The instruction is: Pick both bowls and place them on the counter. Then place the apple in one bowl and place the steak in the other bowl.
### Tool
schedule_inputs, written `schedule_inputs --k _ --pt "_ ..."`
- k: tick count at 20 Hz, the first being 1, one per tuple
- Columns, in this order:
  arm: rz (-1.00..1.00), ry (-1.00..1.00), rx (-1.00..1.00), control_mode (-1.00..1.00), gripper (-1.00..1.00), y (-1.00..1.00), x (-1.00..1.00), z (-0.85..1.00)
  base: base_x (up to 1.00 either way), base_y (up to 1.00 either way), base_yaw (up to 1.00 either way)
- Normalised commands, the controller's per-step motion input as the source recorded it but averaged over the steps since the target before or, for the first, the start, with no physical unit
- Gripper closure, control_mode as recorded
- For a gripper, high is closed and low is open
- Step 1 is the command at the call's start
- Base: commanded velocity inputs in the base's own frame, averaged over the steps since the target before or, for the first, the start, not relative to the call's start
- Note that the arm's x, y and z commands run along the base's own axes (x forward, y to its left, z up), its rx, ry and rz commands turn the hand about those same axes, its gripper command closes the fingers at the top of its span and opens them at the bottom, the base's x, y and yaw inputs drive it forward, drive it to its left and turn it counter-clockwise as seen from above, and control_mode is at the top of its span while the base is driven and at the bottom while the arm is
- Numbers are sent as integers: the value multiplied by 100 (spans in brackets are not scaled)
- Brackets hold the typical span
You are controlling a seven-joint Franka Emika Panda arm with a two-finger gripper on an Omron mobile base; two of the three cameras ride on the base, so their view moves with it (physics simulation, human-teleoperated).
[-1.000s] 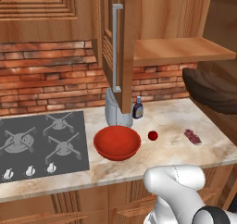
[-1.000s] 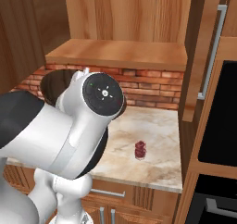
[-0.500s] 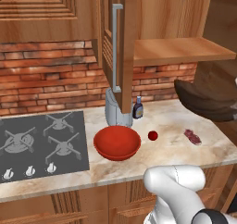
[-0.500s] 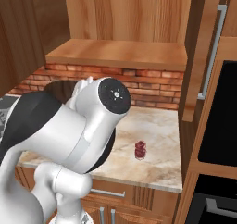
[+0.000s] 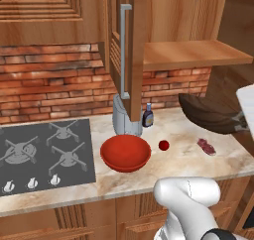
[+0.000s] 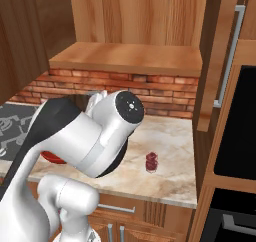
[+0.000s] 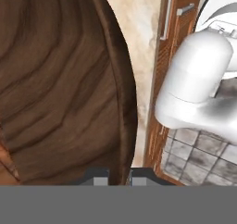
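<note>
One bowl, red (image 5: 125, 153), already on counter (image 5: 178, 172); gripper (image 7: 119, 176) clamps brown bowl (image 5: 208, 114) rim, airborne. Next: lower it onto clear counter near steak (image 5: 207, 146).

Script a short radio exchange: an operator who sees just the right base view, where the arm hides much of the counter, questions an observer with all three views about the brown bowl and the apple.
Operator: Is the brown bowl gripped?
Observer: Yes. In the hand view the end effector is shut on the rim of the brown bowl.
Operator: Where is the apple?
Observer: The apple lies on the counter, just right of the red bowl, not in it.
</note>
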Motion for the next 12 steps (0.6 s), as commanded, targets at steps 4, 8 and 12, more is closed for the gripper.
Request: schedule_inputs --k 4,8,12 --pt "0 9 0 -100 100 -2 43 -37 0 0 0" --pt "0 6 0 -100 100 -8 40 -27 0 0 0" --pt "0 6 0 -100 100 -8 38 -19 0 0 0"
